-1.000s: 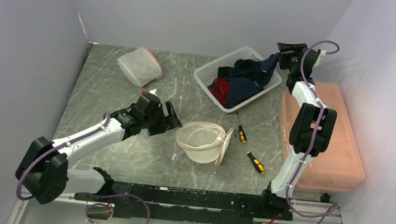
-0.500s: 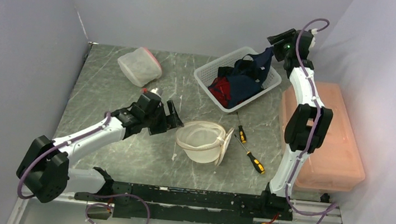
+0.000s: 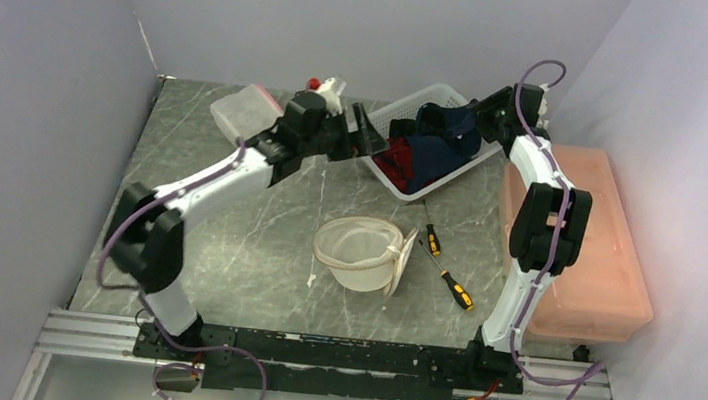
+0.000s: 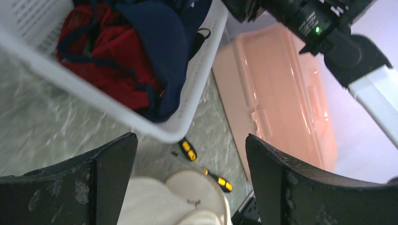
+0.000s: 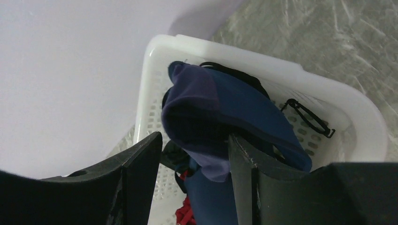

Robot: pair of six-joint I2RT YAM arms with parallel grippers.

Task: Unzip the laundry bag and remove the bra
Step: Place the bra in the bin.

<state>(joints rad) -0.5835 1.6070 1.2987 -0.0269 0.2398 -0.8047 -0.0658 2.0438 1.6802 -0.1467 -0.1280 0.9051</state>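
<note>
Your right claw [image 5: 195, 140], half-closed, pinches the navy bra [image 5: 244, 112] in the white basket [image 5: 300, 75]; your left claw [image 3: 364, 131] gapes wide, empty, beside it, well apart from the open laundry bag [image 3: 359, 251].

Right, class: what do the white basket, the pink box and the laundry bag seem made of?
White basket: moulded plastic, matt, slotted walls. Pink box: probably plastic, glossy, translucent, with highlights. Laundry bag: seemingly fine white mesh fabric, see-through and slumped.
</note>
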